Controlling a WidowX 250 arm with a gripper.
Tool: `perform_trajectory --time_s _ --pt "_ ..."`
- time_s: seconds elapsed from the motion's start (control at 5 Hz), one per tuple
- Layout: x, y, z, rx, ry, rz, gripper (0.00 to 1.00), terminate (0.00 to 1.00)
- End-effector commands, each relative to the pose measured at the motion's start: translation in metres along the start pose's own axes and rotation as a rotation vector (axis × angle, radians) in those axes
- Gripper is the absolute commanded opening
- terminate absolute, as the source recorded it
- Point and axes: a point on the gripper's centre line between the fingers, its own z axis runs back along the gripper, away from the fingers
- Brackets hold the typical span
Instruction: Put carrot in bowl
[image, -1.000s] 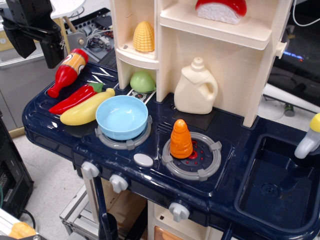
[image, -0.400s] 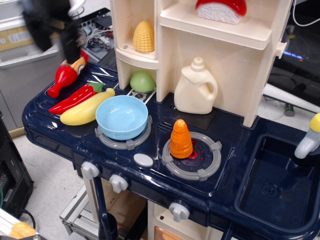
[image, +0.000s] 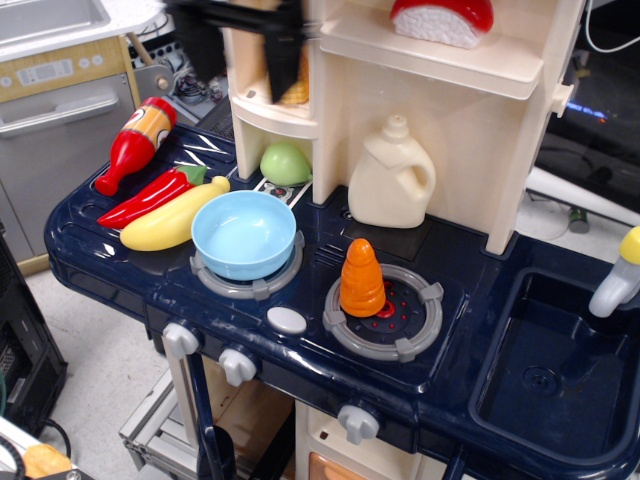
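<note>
The carrot (image: 362, 279) is seen upright on the right burner (image: 385, 312), beside the empty bowl (image: 244, 235) on the left burner. No legible writing is found. The gripper (image: 250, 45) is blurred at the top; the fingers' state cannot be told.

Black end effector (image: 245, 45), motion-blurred, blocky dark shapes, details indistinct

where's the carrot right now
The carrot stands upright on the right stove burner, front centre of the view, just right of the light blue bowl and in front of the cream jug.
</note>
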Motion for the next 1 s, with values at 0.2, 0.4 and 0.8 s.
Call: perform_trajectory --time_s 0.2,0.4,0.8 --pt "-0.011 -0.094 -0.004 -0.005 -0.048 0.602 1.00 0.00" --pt "-0.024 -0.097 -0.019 -0.018 -0.093 0.653 1.00 0.00" --pt "-0.022 -0.093 -0.040 0.014 -0.093 0.696 1.00 0.00"
